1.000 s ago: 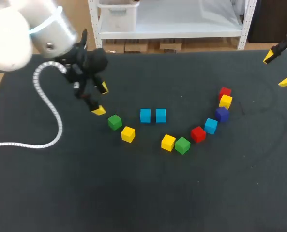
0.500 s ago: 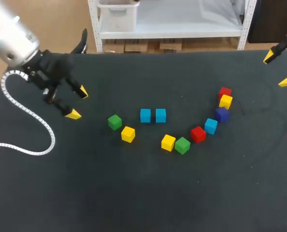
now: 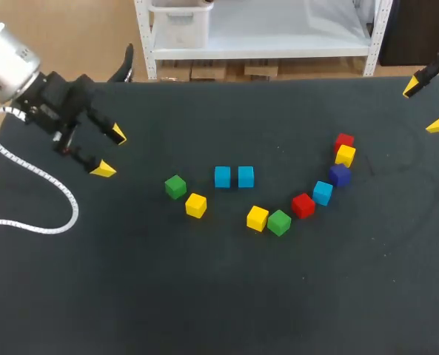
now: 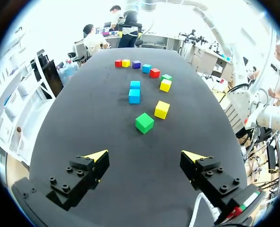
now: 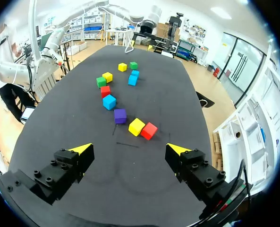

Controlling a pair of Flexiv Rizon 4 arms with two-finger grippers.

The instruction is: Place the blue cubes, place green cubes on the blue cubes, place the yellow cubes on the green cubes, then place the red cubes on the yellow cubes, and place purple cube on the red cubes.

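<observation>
Your left arm has swung away from the cubes toward the left edge of the table. The left gripper now hangs there with its fingers spread and nothing between them. The right gripper hasn't shifted; it sits off at the far right corner, also wide open and empty.

The two blue cubes sit side by side in the middle with a small gap between them, so the base looks to be laid, and green is probably next. Watch these trouble spots:

- **Green cube on the left:** the green cube lies just beside a yellow cube. If you come down with the fingers lined up toward that neighbour, one tip could land on it or shove it.
- **Blue base:** nothing holds these cubes in place. A green cube set down off-centre or released too low could push them further apart or tip off.
- **Right-hand chain:** the third blue cube is packed between a red cube and the purple cube. That leaves little room for fingers, and a grab there may drag both neighbours along.
</observation>
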